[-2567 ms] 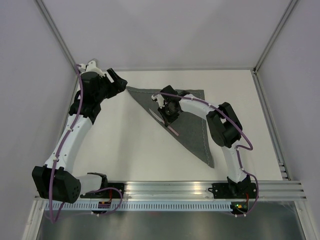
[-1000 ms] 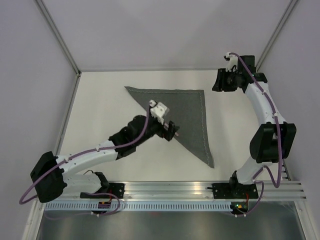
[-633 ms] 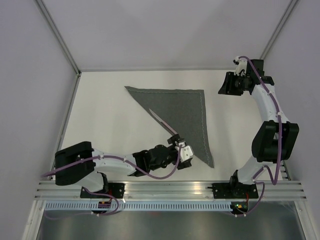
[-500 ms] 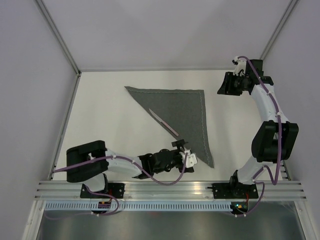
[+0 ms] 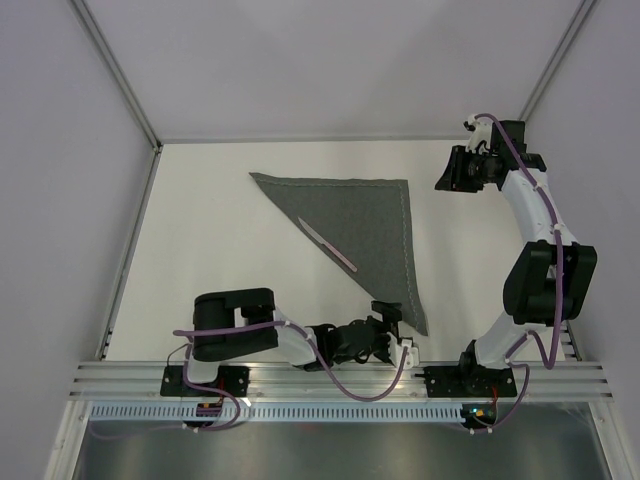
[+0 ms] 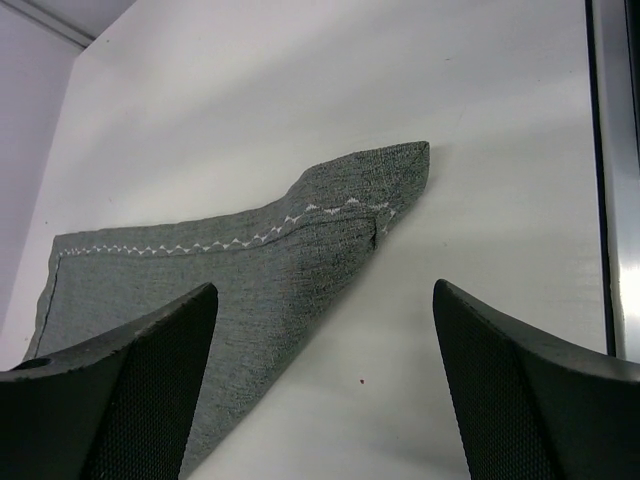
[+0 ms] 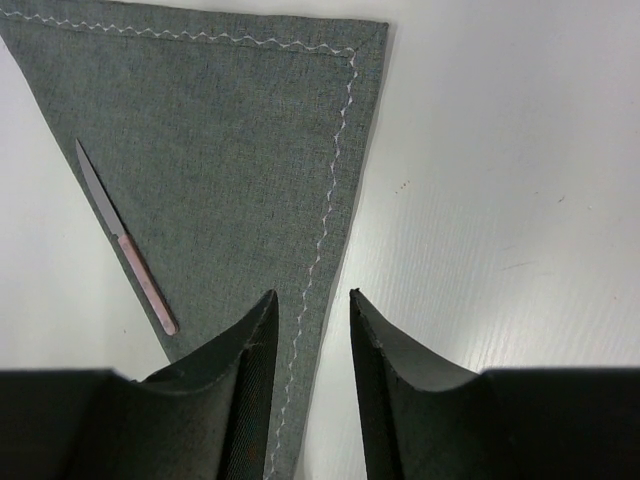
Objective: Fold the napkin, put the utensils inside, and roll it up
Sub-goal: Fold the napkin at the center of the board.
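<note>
Flat on the white table (image 5: 215, 250): a dark grey napkin (image 5: 365, 215), folded to a triangle, with the long folded edge slanting from the far left corner down to a point near the table's near edge. On the cloth, just inside that folded edge, one slim knife (image 5: 329, 246), blade toward the far left, handle toward the near right, well apart from both pincers.

Left pincer (image 5: 390, 322) low at the near side of the table, just beside the napkin's near point. Seen from the left wrist, this pincer (image 6: 323, 290) spread wide, fingers (image 6: 130, 390) far apart, nothing between them, nothing touched. Straight ahead of it the napkin (image 6: 250, 260), tip first, pale zigzag stitching along one edge.

Right pincer (image 5: 450, 172) raised at the far right, near the napkin's far right corner. Seen from the right wrist, this pincer (image 7: 312, 300) narrow, fingers (image 7: 245, 390) close together yet with a slim gap, nothing gripped, nothing touched. Under that gap the napkin (image 7: 220, 150) and its stitched right edge, the knife (image 7: 125, 245) off to the left on the cloth.
</note>
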Tool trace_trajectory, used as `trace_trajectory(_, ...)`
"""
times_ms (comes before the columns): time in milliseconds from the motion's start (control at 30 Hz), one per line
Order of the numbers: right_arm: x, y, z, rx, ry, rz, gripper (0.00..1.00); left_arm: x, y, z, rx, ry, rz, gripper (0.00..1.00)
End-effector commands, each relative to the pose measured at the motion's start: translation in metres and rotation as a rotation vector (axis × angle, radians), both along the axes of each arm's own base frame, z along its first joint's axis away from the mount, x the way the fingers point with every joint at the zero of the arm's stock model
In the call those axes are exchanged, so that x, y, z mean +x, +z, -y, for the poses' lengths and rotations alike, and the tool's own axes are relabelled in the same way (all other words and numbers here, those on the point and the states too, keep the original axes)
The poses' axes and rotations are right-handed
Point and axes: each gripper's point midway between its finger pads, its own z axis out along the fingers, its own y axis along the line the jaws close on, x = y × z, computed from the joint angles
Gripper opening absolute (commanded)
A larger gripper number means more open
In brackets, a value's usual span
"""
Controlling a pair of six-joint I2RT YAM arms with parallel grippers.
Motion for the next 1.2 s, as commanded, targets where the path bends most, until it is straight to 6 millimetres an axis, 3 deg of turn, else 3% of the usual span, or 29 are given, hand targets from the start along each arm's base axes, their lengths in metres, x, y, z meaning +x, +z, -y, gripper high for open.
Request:
trace_trajectory(0,0.005,0.006,-0.002,0.019,-0.006,0.027,0.4,-0.007,0.02,0.021,-0.053,-0.059,0.08,0.91)
trace_trajectory(300,0.005,0.004,-0.002,0.021,-0.008,0.024,0.38,-0.016,0.005,0.037,-0.026,-0.099,0.051,0.79)
trace_trajectory(700,0.005,0.001,-0.002,0.02,-0.007,0.019,0.36,-0.018,-0.018,0.044,0.004,-0.107,0.032,0.66)
trace_trajectory(1167,0.006,-0.002,-0.002,0.021,-0.009,0.012,0.34,-0.005,-0.016,0.053,-0.031,-0.046,0.078,0.46)
